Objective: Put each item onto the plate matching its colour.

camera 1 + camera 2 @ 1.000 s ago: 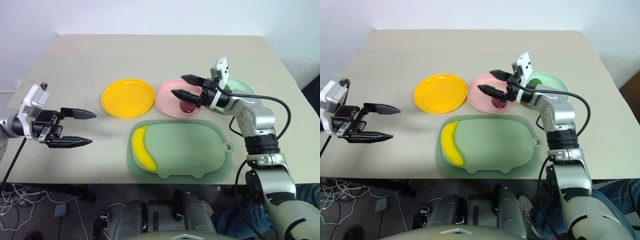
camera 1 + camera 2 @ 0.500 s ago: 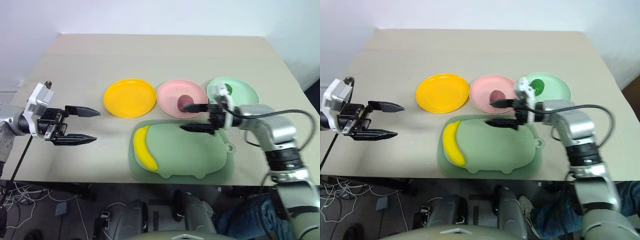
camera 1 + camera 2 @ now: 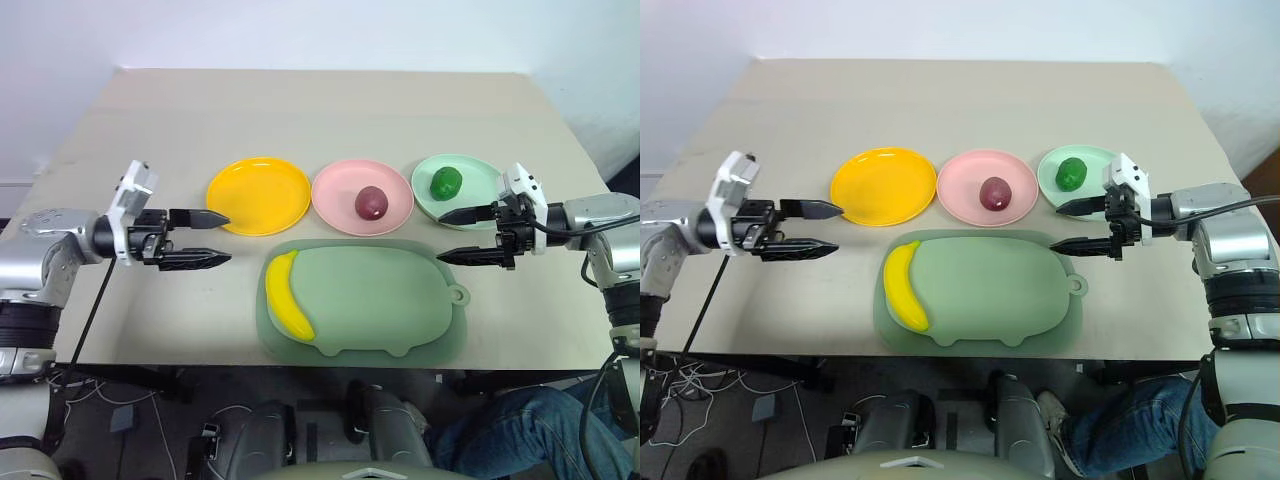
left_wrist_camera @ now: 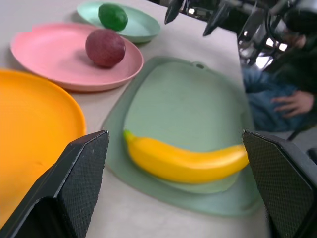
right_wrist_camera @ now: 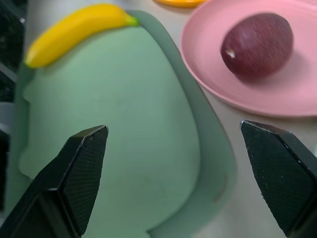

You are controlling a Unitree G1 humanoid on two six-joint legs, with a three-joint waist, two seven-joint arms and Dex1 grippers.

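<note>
Banana (image 3: 286,297) on the board (image 3: 380,300), orange-yellow plate (image 3: 258,195) bare.
I see left gripper (image 3: 213,238) and right gripper (image 3: 452,234) both spread, holding nothing.

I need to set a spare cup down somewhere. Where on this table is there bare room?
The far half of the beige table, beyond the orange-yellow plate, pink plate and mint green plate, is bare. So is most of the pale green animal-shaped board, right of the yellow banana. The plate row is crowded.
</note>
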